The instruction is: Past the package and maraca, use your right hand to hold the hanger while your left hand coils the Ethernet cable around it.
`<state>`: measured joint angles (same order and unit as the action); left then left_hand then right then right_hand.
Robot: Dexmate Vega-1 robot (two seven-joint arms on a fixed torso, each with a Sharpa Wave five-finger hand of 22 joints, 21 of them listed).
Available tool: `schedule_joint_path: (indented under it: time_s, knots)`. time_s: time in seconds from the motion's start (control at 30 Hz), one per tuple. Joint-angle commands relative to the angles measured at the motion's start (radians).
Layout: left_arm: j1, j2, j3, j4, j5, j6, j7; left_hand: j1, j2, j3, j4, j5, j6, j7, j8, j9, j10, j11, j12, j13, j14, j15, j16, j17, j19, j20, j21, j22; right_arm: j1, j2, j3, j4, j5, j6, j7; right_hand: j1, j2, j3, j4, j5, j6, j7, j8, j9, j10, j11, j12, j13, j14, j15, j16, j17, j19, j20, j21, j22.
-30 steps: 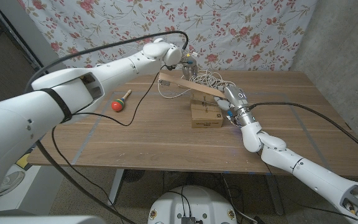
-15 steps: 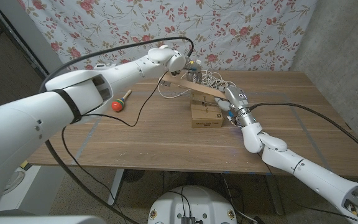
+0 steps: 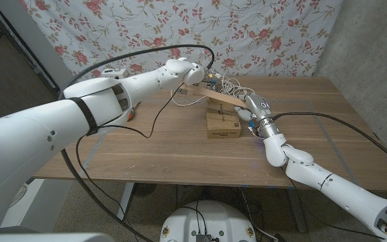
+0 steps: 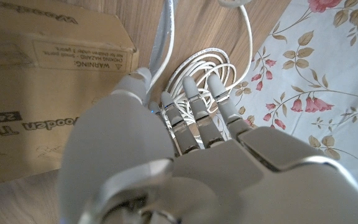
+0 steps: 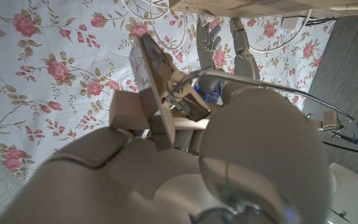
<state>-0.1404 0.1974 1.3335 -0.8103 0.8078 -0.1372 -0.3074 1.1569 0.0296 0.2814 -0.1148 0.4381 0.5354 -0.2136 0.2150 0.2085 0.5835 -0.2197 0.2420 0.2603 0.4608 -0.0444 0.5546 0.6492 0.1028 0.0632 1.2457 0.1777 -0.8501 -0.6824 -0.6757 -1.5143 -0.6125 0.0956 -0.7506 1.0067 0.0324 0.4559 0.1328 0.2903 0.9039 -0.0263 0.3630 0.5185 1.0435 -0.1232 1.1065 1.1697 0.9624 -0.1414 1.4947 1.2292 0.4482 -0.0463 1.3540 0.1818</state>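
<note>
My right hand (image 3: 251, 109) grips one end of the wooden hanger (image 3: 203, 93), which slants up over the cardboard package (image 3: 222, 124). In the right wrist view the hanger (image 5: 153, 79) and its metal hook (image 5: 253, 79) sit in that hand (image 5: 166, 162). My left hand (image 3: 203, 72) reaches across to the hanger's far end, above the white Ethernet cable (image 3: 228, 84). In the left wrist view a cable strand (image 4: 165, 43) runs between the thumb and fingers (image 4: 194, 109), which are part open, over the coil (image 4: 197, 65). The red maraca (image 3: 132, 113) peeks out from behind my left arm.
The package (image 4: 48, 81) lies close beside my left hand. The flowered cloth (image 3: 267, 33) hangs right behind the table's far edge. Bare wood (image 3: 166, 151) stretches in front of the package towards the near edge.
My left hand has moved to the right along the far end of the hanger, towards the cable coil. The arm now covers most of the maraca. My right hand holds still.
</note>
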Motion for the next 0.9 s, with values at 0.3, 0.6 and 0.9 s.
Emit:
schedule_joint_path:
  time_s: [0.3, 0.6, 0.9]
  knots:
    - [-0.039, -0.199, 0.147, 0.375, 0.040, -0.062, 0.199, 0.043, 0.015, -0.007, -0.012, -0.028, 0.034, 0.002, 0.001, -0.003, 0.031, 0.003, 0.001, 0.001, 0.040, -0.150, 0.018, 0.015, 0.021, -0.013, -0.009, 0.006, 0.025, 0.001, 0.007, 0.048, 0.022, 0.044, 0.010, -0.127, 0.137, 0.006, 0.001, 0.003, 0.031, 0.022, 0.011, -0.002, 0.007, 0.005, 0.006, -0.003, -0.006, -0.071, 0.007, 0.003, 0.004, -0.089, 0.005, 0.002]
    - [-0.030, -0.258, 0.219, 0.458, -0.047, 0.035, 0.225, 0.041, 0.044, -0.006, -0.001, -0.049, 0.075, 0.018, 0.008, -0.005, 0.087, 0.006, 0.015, 0.004, 0.101, -0.167, 0.018, 0.001, 0.055, -0.017, -0.006, 0.006, 0.050, 0.009, -0.001, 0.081, 0.025, 0.065, 0.014, -0.126, 0.137, 0.007, 0.000, 0.003, 0.031, 0.020, 0.013, 0.000, 0.010, 0.007, 0.002, -0.013, -0.006, -0.071, 0.007, 0.003, 0.001, -0.088, 0.004, 0.002]
    - [-0.043, -0.234, 0.241, 0.448, -0.118, -0.018, 0.283, 0.041, 0.132, 0.001, 0.018, -0.133, 0.404, 0.141, 0.095, 0.000, 0.455, 0.010, 0.151, 0.059, 0.297, -0.176, 0.051, -0.002, 0.145, -0.045, 0.017, 0.009, 0.060, 0.012, -0.007, 0.089, 0.021, 0.069, 0.012, -0.126, 0.136, 0.006, 0.000, 0.002, 0.030, 0.020, 0.015, 0.001, 0.006, 0.007, 0.011, 0.003, -0.006, -0.071, 0.008, 0.003, 0.002, -0.089, 0.004, 0.002]
